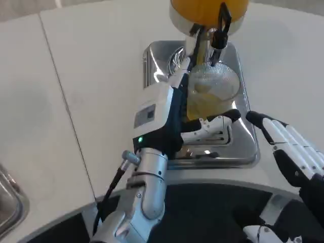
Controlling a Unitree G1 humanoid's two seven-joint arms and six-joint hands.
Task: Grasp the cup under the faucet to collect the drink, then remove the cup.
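Observation:
A clear ribbed cup [210, 91] with yellow drink in it is up above the steel drip tray [248, 152], right under the black faucet [221, 30] of the orange drink dispenser [207, 10]. My left hand [172, 111] wraps the cup from its left side, with its thumb [215, 124] curled round the near face, and holds it. My right hand [291, 149] hovers at the tray's right edge, fingers straight and apart, holding nothing, clear of the cup.
The white table [91, 91] stretches wide to the left of the tray. A metal object's corner [7, 197] shows at the far left edge. The dispenser body looms over the tray's far end.

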